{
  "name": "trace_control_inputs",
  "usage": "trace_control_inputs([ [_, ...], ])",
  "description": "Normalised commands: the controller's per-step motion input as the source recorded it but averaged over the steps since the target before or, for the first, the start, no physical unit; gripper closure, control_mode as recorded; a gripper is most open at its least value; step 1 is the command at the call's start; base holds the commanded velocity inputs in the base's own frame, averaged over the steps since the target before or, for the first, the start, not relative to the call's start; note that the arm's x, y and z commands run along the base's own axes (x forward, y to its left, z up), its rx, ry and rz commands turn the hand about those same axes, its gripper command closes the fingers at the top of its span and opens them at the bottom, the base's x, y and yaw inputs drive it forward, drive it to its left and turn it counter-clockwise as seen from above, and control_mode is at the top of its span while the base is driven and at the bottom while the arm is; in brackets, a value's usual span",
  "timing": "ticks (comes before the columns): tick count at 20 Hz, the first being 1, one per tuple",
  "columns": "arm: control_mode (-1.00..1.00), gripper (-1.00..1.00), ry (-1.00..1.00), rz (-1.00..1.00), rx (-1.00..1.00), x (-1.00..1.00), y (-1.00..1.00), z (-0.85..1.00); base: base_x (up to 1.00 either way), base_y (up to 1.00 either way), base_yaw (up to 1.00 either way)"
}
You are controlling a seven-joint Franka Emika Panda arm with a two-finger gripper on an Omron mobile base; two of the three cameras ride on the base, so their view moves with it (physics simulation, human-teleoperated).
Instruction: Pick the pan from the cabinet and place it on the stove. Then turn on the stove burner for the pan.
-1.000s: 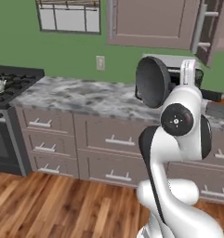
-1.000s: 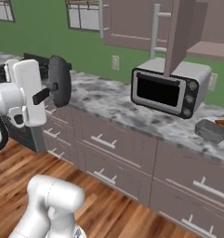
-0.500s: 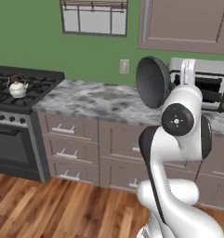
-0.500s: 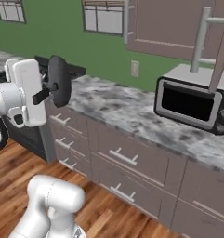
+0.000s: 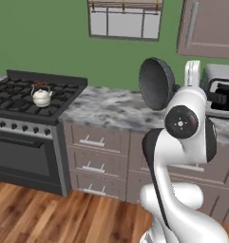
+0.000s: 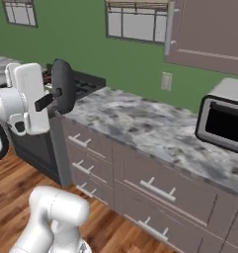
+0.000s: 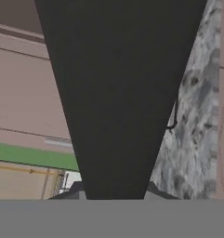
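Since the earlier pictures the whole scene has slid across both base views, so the base has been driven along the counter; the stove, formerly at the left edge of the left base view, is now well inside it, while the pan's place against the arm is unchanged. The pan is carried on edge, its round face upright and its thin handle running back into the gripper. The fingers are closed on that handle, so the dish stands just ahead of them and above the marbled counter, touching nothing else. In the hand view the pan is seen as a broad dark wedge spreading away from the fingertips. It is judged that the pan is held high and tilted so that the counter edge and the toaster oven are cleared during the drive. On a front burner a white kettle is standing; the free grates lie well apart from the fingers, to their left, so placing is not yet possible.
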Motion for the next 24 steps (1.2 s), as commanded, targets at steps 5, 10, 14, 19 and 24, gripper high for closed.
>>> trace_control_inputs([
  [5, 1.00, 1.00, 0.00, 0.00, 0.00, 0.00, 0.00, 0.00, 0.63, 0.63, 0.01],
  [10, 1.00, 1.00, 0.00, 0.00, 0.00, 0.00, 0.00, 0.00, 0.56, 0.64, 0.02],
  [14, 1.00, 1.00, 0.00, 0.00, 0.00, 0.00, 0.00, 0.00, 0.55, 0.66, 0.02],
  [19, 1.00, 1.00, 0.00, 0.00, 0.00, 0.00, 0.00, 0.00, 0.53, 0.67, 0.01],
  [24, 1.00, 1.00, 0.00, 0.00, 0.00, 0.00, 0.00, 0.00, 0.51, 0.66, 0.00],
])
